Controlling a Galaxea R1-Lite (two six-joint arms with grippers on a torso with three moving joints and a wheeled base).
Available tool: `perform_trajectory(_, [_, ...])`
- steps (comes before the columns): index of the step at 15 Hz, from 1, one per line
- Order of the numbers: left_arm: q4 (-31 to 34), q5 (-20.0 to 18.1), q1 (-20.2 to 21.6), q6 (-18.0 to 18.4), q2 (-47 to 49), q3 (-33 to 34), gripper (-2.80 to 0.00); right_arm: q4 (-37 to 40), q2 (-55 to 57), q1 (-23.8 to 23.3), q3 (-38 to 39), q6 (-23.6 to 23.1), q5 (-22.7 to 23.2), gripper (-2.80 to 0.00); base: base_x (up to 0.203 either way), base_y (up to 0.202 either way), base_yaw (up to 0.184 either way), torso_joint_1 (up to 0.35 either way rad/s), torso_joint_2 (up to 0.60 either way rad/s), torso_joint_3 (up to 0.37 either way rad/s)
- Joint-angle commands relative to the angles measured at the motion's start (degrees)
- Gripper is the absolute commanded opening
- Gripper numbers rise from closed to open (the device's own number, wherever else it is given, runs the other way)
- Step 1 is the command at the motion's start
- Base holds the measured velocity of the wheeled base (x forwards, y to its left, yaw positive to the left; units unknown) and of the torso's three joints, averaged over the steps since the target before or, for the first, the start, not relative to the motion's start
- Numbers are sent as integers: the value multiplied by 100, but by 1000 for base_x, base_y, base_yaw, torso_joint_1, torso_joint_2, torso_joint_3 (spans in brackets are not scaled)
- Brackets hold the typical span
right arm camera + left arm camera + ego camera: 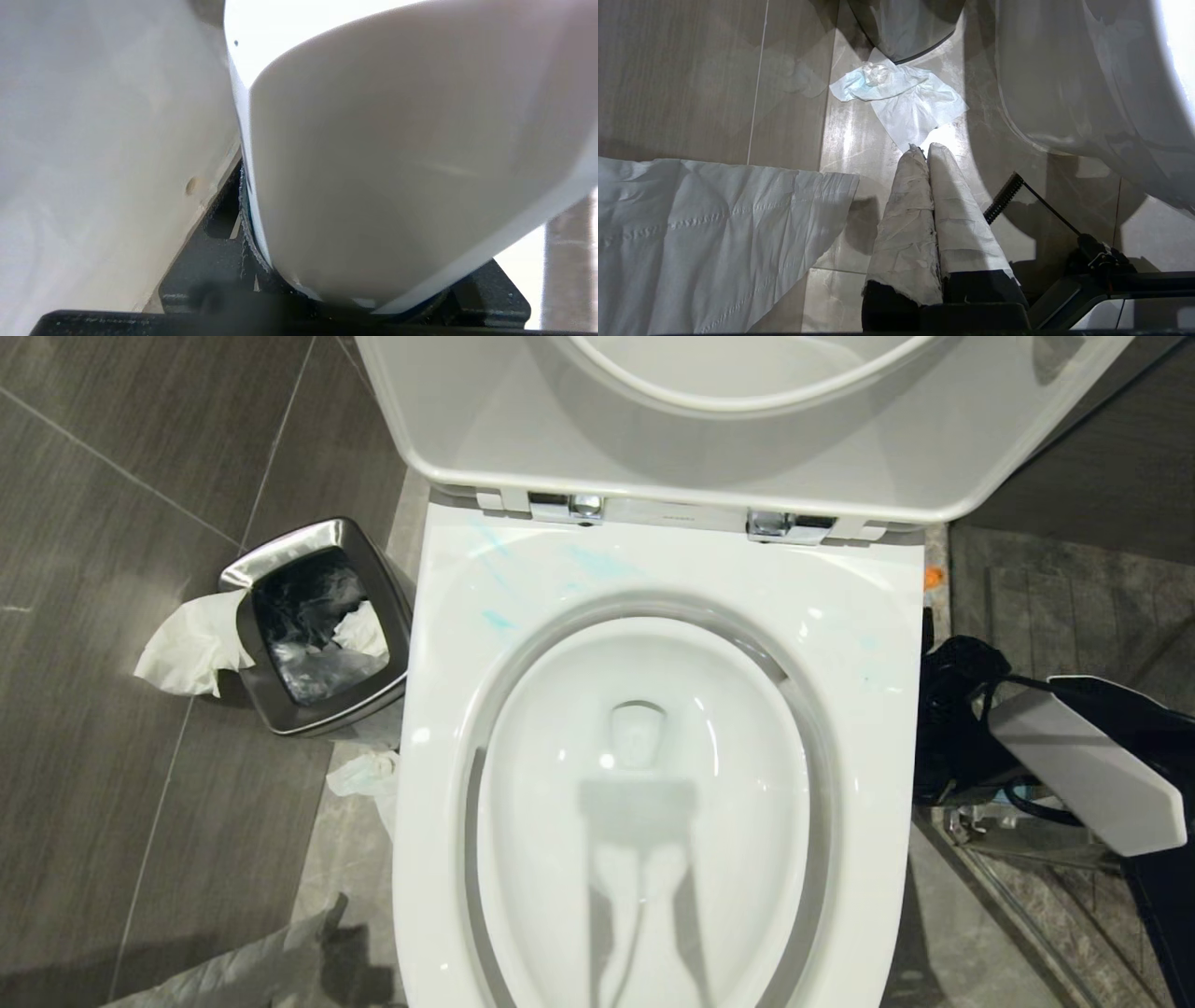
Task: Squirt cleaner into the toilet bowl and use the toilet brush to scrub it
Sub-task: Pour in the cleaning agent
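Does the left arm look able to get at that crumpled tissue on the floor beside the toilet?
Probably yes: the crumpled tissue lies just ahead of the shut left gripper, with only floor between them.

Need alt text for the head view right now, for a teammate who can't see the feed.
Open white toilet bowl seen from above, lid raised, with pale teal cleaner streaks on the back of the flat rim. To its left on the dark tiled floor stands a square steel bin with crumpled tissue hanging over its edge. The right arm shows at the toilet's right side.
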Motion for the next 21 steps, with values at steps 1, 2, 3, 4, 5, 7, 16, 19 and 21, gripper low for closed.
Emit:
perform_trajectory(1, [0,1,1,20,9,9,-280,-26,-509,-48,324,49,2,-280,0,0,0,0,0,0])
perform_trajectory(2, [0,1,1,17,9,9,-280,5,-692,-45,524,64,1,-280,0,0,0,0,0,0])
perform_trajectory(3, [8,1,1,20,9,9,-280,43,-877,-43,755,72,1,-280,0,0,0,0,0,0])
perform_trajectory(4, [8,1,1,20,9,9,-280,60,-1054,-43,987,75,1,-280,0,0,0,0,0,0])
perform_trajectory(5, [0,1,1,20,9,9,-280,75,-1244,-42,1260,76,1,-280,0,0,0,0,0,0])
perform_trajectory(7, [0,-7,1,20,9,9,-280,122,-1703,-28,1891,74,1,-280,0,0,0,0,0,0])
perform_trajectory(16, [8,1,1,-7,9,9,-280,1222,-4238,25,3755,64,-8,-280,0,0,0,2,2,35])
perform_trajectory(19, [8,1,1,-7,9,9,-280,1816,-5104,61,4208,54,-8,-280,0,0,0,2,4,191])
perform_trajectory(21, [8,1,1,-16,9,9,-280,2246,-5649,80,4497,54,-7,-280,0,0,0,2,1,196])
